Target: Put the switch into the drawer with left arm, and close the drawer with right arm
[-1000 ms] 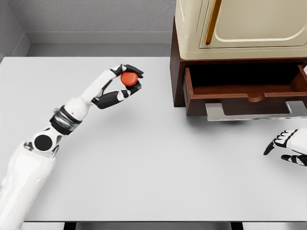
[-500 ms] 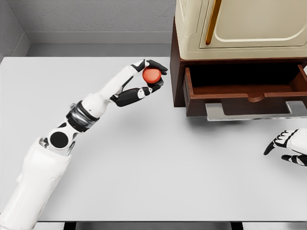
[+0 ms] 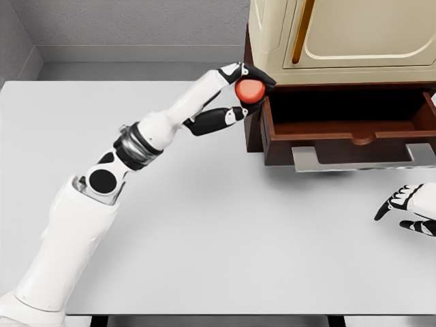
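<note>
Left hand (image 3: 238,95) pinches red switch (image 3: 250,90) between thumb and fingers, held off the table, just left of the open drawer (image 3: 344,129). Right hand (image 3: 411,208) rests lower right, fingers loosely spread.

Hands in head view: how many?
2. Left hand grips the red switch beside the open drawer; right hand sits at the right edge.
</note>
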You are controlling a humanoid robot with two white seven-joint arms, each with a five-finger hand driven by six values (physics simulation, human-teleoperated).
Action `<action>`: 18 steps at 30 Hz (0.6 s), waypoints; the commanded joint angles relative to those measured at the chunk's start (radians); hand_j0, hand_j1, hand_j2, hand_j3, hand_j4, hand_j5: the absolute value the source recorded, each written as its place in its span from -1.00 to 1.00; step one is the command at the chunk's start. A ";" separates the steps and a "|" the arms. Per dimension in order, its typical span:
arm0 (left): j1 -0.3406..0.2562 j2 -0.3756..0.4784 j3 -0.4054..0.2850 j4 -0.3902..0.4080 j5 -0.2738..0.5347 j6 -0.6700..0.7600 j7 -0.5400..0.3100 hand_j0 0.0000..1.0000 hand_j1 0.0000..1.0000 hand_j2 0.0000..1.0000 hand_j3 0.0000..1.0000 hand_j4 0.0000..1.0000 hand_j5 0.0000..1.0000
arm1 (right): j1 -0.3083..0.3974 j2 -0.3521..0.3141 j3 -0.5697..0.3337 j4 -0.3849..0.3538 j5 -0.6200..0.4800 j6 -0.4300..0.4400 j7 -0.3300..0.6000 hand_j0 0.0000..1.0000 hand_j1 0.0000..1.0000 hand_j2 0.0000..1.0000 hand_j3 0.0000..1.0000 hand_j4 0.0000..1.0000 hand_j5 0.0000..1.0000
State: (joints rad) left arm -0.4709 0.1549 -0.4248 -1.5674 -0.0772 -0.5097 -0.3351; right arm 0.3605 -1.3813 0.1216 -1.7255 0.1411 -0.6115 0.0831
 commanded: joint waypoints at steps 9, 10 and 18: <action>-0.029 -0.087 -0.042 -0.017 -0.141 0.003 0.001 -0.13 -0.13 -0.13 -0.13 -0.13 -0.13 | 0.000 -0.002 0.000 0.003 -0.006 0.001 0.000 0.22 0.22 0.22 0.22 0.22 0.22; -0.035 -0.092 -0.043 -0.025 -0.161 0.003 0.001 -0.13 -0.13 -0.13 -0.13 -0.13 -0.13 | 0.000 -0.002 0.000 0.003 -0.006 0.001 0.000 0.22 0.22 0.22 0.22 0.22 0.22; -0.100 -0.120 -0.075 -0.013 -0.285 0.003 0.001 -0.13 -0.13 -0.13 -0.13 -0.13 -0.13 | -0.002 0.001 -0.007 0.012 -0.006 0.001 0.000 0.21 0.21 0.21 0.21 0.21 0.21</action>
State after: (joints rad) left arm -0.5752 0.0402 -0.4899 -1.5806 -0.3390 -0.5072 -0.3352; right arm 0.3589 -1.3795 0.1175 -1.7147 0.1408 -0.6115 0.0831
